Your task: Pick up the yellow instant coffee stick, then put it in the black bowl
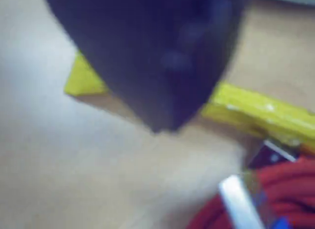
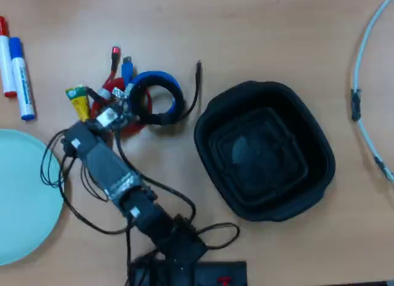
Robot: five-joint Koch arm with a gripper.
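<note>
wrist view blurred, overhead evenly lit

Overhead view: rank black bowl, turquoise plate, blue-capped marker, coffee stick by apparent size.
1. black bowl
2. turquoise plate, cropped by the frame edge, so its full size is unsure
3. blue-capped marker
4. yellow coffee stick, mostly hidden under the arm

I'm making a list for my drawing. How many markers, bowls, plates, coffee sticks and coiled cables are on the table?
Markers: 2, red-capped and blue-capped
Black bowl: 1
Turquoise plate: 1
Yellow coffee stick: 1
Coiled cables: 2, red and blue
Total: 7
</note>
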